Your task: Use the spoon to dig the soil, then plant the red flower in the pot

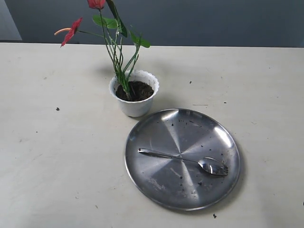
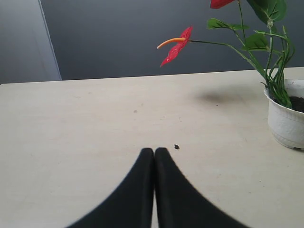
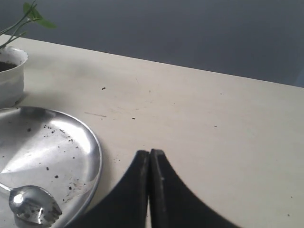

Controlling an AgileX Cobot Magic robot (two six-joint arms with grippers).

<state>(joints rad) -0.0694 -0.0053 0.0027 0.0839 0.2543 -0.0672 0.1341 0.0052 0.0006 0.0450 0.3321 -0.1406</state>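
The white scalloped pot (image 1: 135, 95) stands on the table beyond the steel plate, with dark soil (image 1: 137, 90) inside. The red flower (image 1: 71, 31) stands upright in that soil, stems (image 1: 122, 71) rising from the pot's left side. The silver spoon (image 1: 190, 160) lies on the plate, bowl to the right with soil crumbs on it. Neither gripper shows in the exterior view. My left gripper (image 2: 154, 151) is shut and empty over bare table, left of the pot (image 2: 287, 121) and flower (image 2: 176, 46). My right gripper (image 3: 150, 153) is shut and empty, beside the plate and spoon bowl (image 3: 33, 204).
A large round steel plate (image 1: 156, 142) dotted with soil crumbs lies right of centre, near the front. Loose soil specks are scattered on the beige table (image 1: 47, 156). A dark wall runs behind the table's far edge.
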